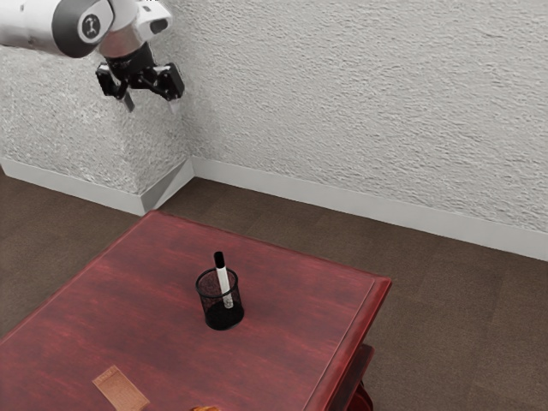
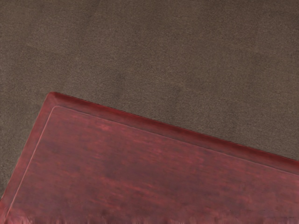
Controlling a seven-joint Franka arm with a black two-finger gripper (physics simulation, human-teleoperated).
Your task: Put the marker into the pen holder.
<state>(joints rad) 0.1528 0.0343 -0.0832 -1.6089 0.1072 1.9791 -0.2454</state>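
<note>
High at the exterior view's upper left, well above the table, my gripper point(image 1: 149, 104) is open, its two fingers standing wide apart with nothing between them. The marker point(image 1: 224, 283), white with a black top end, stands slightly tilted inside the pen holder point(image 1: 223, 318). Its black end rises above the rim, and its lower part shows through the mesh. The pen holder is a black mesh cup standing upright on the red table, far below my gripper and to its right in the exterior view.
The red wooden table point(image 1: 291, 342) carries a tan flat rectangular piece point(image 1: 121, 390) near the exterior view's lower edge, with part of an orange object point(image 1: 205, 408) beside it. A textured white wall point(image 1: 360, 103) rises behind. In the wrist view the table's corner and edge point(image 2: 177, 133) border brown floor.
</note>
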